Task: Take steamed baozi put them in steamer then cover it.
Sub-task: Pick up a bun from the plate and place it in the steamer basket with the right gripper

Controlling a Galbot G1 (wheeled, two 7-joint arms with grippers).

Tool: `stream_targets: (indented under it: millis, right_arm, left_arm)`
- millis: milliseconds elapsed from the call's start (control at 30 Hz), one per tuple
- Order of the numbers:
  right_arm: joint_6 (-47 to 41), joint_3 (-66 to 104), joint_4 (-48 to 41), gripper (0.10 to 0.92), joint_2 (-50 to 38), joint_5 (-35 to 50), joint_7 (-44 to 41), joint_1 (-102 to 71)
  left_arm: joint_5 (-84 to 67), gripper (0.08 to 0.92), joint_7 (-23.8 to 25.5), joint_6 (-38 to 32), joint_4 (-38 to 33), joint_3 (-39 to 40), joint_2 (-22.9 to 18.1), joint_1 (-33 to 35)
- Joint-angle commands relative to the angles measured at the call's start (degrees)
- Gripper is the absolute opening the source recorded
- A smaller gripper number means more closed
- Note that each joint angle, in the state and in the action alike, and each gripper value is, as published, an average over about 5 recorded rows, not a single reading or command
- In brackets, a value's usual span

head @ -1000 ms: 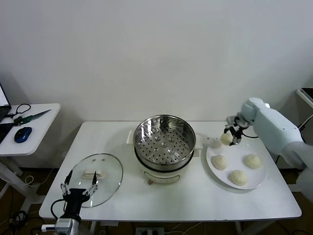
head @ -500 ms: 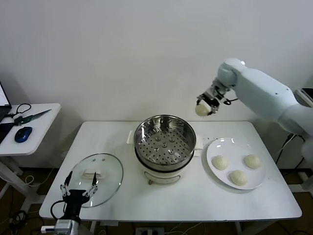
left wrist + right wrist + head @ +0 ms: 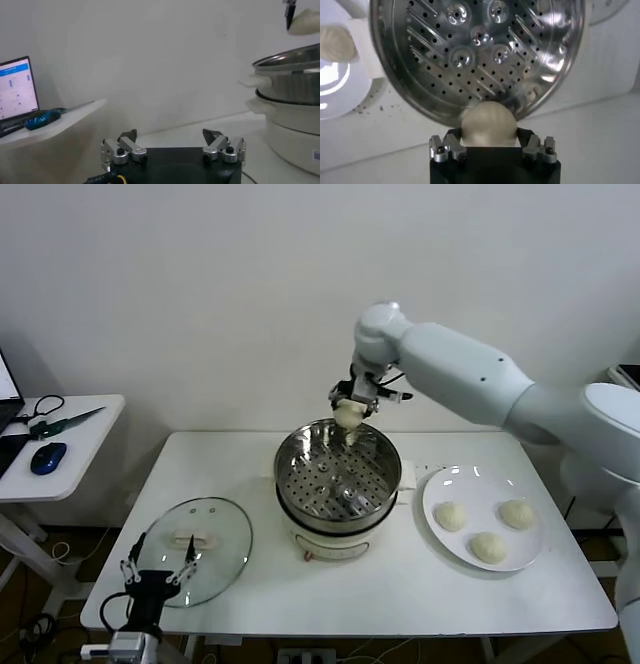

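Baozi (image 3: 347,415) in right pincer (image 3: 349,410)

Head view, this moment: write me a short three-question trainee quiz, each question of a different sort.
1. How many steamed baozi lie on the plate?
2. True or false: the glass lid sits on the steamer.
3. Which end effector holds a bun? A) left end effector B) right end effector C) neither

Key:
1. Three; a fourth bun is held above the steamer's far rim.
2. False; the lid lies flat on the table to the robot's left of the steamer, and the basket is empty.
3. B; the left end effector stands open, low at the table's near edge by the lid.
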Motion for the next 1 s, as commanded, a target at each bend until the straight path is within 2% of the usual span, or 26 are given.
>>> stream_targets:
  millis: [33,667,1000]
  right_arm:
    - [3.6,-0.3,1.2,0.721,4.2,-10.0,2.0,-4.4]
    - [2.1,-2.6,-1.0,0.723,3.8,-6.9,1.9,-6.8]
    - [1.7,-2.4,-0.6,0.819,2.0,-4.8,2.8,-5.4]
  left_arm:
    - [-0.1,0.823,0.0,-0.1,0.4,-0.1,0.3,0.5]
    - [-0.2,0.823,-0.2,-0.4,1.5,0.1,-0.1,0.6]
    - [-0.1,0.823,-0.3,-0.6,1.6,0.2,-0.3,0.8]
